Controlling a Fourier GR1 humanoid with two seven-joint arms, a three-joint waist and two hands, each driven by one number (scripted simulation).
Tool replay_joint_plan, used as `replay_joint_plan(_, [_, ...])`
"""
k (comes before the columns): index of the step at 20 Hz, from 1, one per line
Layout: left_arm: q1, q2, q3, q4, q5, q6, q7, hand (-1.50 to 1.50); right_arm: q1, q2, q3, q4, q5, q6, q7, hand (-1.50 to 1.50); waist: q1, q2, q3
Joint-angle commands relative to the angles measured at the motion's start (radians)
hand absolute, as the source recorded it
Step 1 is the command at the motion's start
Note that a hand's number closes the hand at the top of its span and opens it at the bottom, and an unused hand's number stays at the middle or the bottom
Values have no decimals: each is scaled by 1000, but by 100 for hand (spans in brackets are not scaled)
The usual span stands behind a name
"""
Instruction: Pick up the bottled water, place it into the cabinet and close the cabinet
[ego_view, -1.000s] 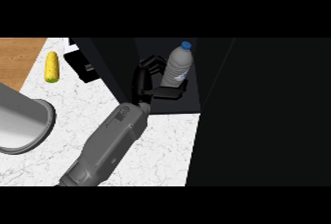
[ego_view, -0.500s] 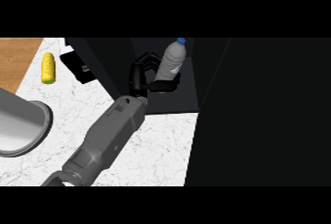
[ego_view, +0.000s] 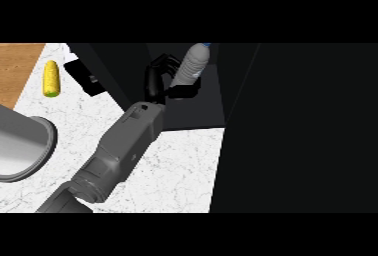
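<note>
The bottled water (ego_view: 192, 65) is near the top middle of the frame, tipped a little, inside the dark cabinet (ego_view: 199, 107). The left hand (ego_view: 161, 80) has its black fingers curled round the bottle. To do this step well, the hand should likely stand the bottle up straight on the shelf before letting go. A yellow corn cob (ego_view: 50, 78) lies at the upper left.
</note>
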Motion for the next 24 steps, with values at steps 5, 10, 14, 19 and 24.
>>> replay_joint_plan(5, [-83,-2,14,124,-30,-11,6,-150,34,-18,-30,-63,-62,39,-11,-150,-6,4,0])
replay_joint_plan(10, [-80,-2,54,130,-8,-41,-47,-150,45,-2,-17,-44,-48,40,-20,-150,-18,9,0])
replay_joint_plan(14, [-64,8,77,138,-2,-95,-87,-150,40,2,-20,-69,-49,44,4,-150,-9,9,-1])
replay_joint_plan(19, [-101,-2,63,147,-18,-52,-81,-150,36,4,-21,-85,-45,50,14,-150,-22,8,-1])
replay_joint_plan(24, [-122,-2,80,123,-12,-144,-80,-150,62,-1,-21,-70,-47,71,-23,-150,-16,4,0])
